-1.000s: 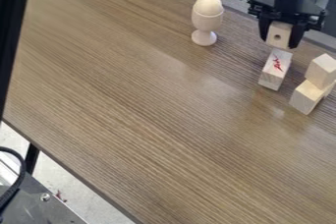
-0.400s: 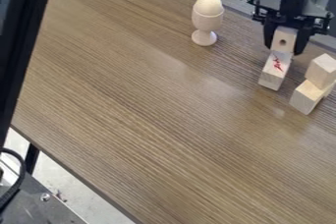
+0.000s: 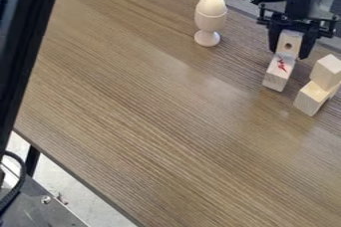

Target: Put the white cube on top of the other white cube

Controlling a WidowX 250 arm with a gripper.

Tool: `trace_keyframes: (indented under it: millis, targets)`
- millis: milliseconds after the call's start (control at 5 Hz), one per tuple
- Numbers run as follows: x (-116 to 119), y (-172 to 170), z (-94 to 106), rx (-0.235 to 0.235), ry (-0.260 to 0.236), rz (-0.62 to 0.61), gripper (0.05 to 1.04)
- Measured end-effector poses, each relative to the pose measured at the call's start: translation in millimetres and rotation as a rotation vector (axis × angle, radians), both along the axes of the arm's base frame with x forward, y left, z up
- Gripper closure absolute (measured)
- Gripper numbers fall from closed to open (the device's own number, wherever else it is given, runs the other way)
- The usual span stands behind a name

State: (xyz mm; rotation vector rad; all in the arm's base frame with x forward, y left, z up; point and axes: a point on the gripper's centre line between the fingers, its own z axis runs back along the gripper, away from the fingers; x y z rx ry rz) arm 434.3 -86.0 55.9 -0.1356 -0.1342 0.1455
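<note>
Two fingers point(image 3: 307, 45) pinch one holed block point(image 3: 289, 39) by one red-marked block point(image 3: 277, 73); nearby, two stacked blocks point(image 3: 325, 75) and one egg point(image 3: 212, 4) in one eggcup point(image 3: 210, 21)

The black arm point(image 3: 301, 3) hangs at upper right, hand point(image 3: 288, 55) pointing down, fingers point(image 3: 273, 38) clamped.

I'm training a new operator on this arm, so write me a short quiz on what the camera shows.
1. Fill in: the gripper holds a pale block with a dark round ____ in its face.
2. Choose: the scribble on the marked block is a) blue, b) green, c) red.
3. True or false: the egg-shaped piece sits in a stemmed cup.

Key: 1 hole; 2 c; 3 true.
</note>
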Motion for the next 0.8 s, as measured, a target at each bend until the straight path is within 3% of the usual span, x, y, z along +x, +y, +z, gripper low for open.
trace_keyframes:
  millis: [400,600,800]
  targets:
    - [1.8,-0.6,-3.8,-0.004,0.014,-0.003,0.434]
    - [1.7,-1.5,-8.3,-0.017,0.035,-0.017,0.136]
    - [1.7,-2.0,-8.2,-0.019,0.035,-0.022,0.081]
